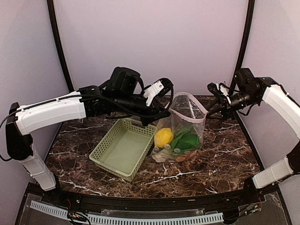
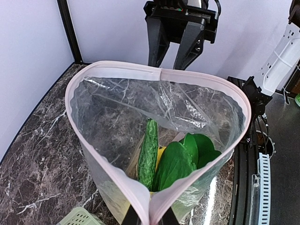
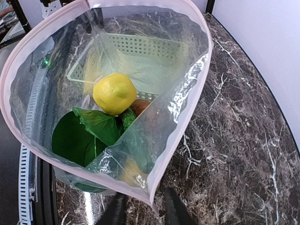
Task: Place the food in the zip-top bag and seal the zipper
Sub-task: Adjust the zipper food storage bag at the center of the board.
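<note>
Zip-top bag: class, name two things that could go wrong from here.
1. The jaws of the right gripper straddle the zipper with a visible gap, so the rim may slip out as they close.
2. The cucumber leans up towards the open mouth and could jam the zipper when sealing.

Dark marble tabletop (image 1: 220, 164) carries two items.
A pale green basket (image 1: 123, 148) lies at left; the clear bag (image 1: 190, 115) stands just beside it, at right.

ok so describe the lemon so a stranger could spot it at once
On the dark marble table, right of the pale green lattice basket, a clear plastic zip-top bag stands open. Inside, the round yellow toy lemon is the only yellow ball, beside green leaves.
</note>
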You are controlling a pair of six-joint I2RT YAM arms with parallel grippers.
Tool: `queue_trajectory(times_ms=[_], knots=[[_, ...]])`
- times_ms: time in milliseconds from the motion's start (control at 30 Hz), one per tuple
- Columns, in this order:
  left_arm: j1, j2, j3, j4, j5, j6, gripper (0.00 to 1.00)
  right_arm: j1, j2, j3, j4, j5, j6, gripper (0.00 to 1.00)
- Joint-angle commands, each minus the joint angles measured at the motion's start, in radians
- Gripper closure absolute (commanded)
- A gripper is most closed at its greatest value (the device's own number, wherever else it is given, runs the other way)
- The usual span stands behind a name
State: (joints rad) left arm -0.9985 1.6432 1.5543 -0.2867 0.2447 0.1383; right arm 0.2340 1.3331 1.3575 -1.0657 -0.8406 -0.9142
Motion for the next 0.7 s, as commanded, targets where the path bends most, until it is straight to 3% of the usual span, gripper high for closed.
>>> queue_trajectory(times_ms=[0, 67, 433, 667], knots=[[0.003, -0.025, -0.016, 0.024, -0.009, 0.005, 0.99, 0.007, 0.003, 0.000, 0.022, -0.026, 0.007, 0.87], [0.004, -0.026, -0.015, 0.023, -0.014, 0.004, 0.99, 0.007, -0.019, 0.003, 0.030, -0.018, 0.016, 1.00], [0.008, -0.038, -0.009, 0.029, -0.038, 0.002, 0.99, -0.039, -0.164, 0.042, -0.026, 0.312, -0.092, 1.00], [0.008, -0.027, -0.011, 0.082, -0.035, -0.014, 0.99, -0.093, -0.170, 0.083, -0.071, 0.371, -0.123, 1.00]])
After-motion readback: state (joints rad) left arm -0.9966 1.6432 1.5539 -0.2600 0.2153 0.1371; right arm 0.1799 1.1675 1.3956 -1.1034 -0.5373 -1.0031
